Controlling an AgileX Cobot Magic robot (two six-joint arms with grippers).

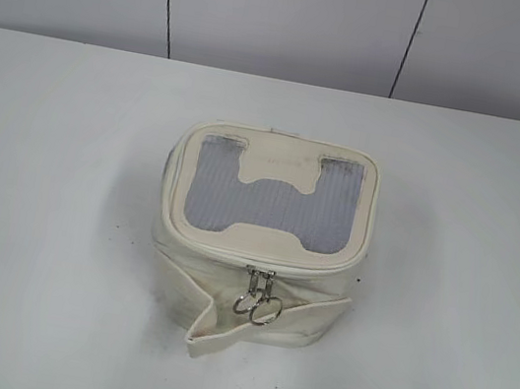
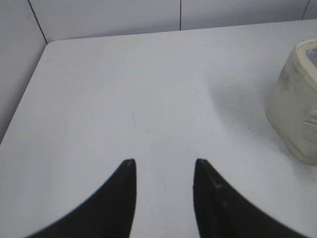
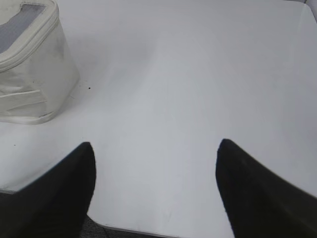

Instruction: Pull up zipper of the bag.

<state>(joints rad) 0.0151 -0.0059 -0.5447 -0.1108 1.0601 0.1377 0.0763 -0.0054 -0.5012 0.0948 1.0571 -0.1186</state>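
Note:
The cream-white boxy bag [image 1: 247,302] stands in the middle of the white table, its grey mesh window [image 1: 275,194] on top. The cream zipper [image 1: 230,253] runs round the top rim. Its two silver pulls [image 1: 257,299] with round rings hang side by side at the front centre. A loose cream strap [image 1: 268,324] lies across the front. Neither gripper shows in the exterior view. My left gripper [image 2: 164,164] is open and empty over bare table, with the bag [image 2: 296,114] at its right edge. My right gripper [image 3: 156,146] is open and empty, with the bag [image 3: 32,79] at upper left.
The white table [image 1: 46,219] stretches around the bag on all sides. A grey panelled wall [image 1: 290,15] stands behind it. The table's near edge shows under the right gripper [image 3: 129,229], and its left edge in the left wrist view [image 2: 22,104].

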